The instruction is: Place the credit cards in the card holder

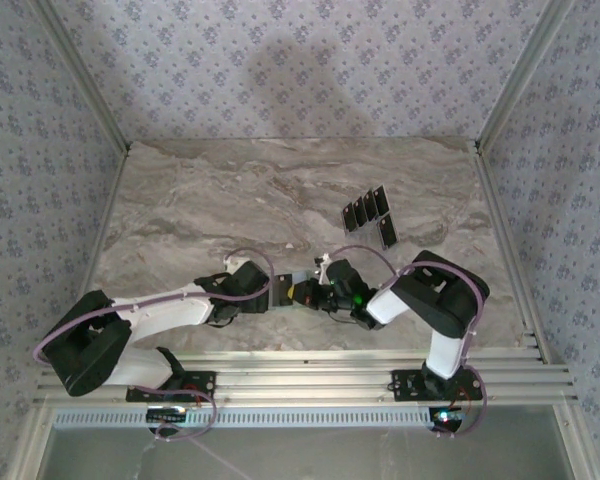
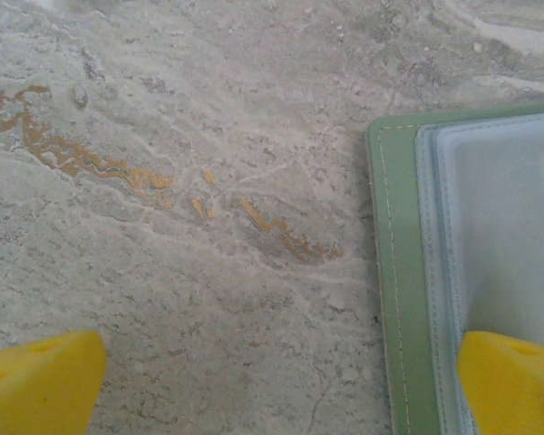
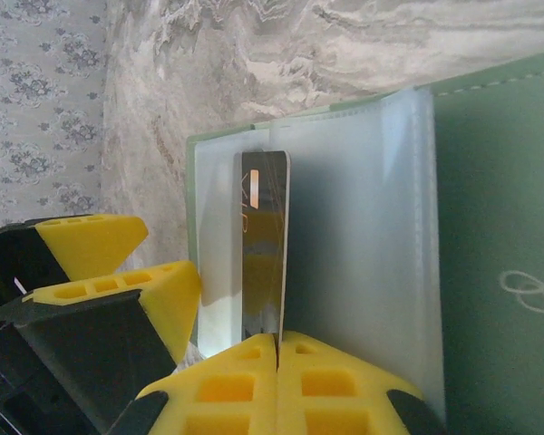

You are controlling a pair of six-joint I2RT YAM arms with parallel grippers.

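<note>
Marble-grey counter (image 1: 200, 200), with wallpapered walls at nine, twelve and three o'clock.

Item: card holder (image 3: 499, 227). Sage-green, lying open near the six o'clock edge between the two arms, clear sleeves (image 3: 363, 236) uppermost. Judged soft, floppy and prone to sliding, so best pinned flat at its stitched border.

Item: one card (image 3: 263, 245). Dark and glossy, clenched edge-on at its short end by the right end effector (image 3: 278, 349), over the sleeves. Whether it has entered a pocket cannot be told. Judged stiff, light and slick, so pinch the faces near an end.

Left end effector (image 2: 272, 385): released wide, one fingertip (image 2: 512, 381) above the holder's sleeve. Contact cannot be told.

Loose credit cards (image 1: 368, 212): a tight row at two o'clock from the holder, well apart.

Room: bare counter from nine to twelve o'clock. Metal rails (image 1: 310, 375) crowd six o'clock.
</note>
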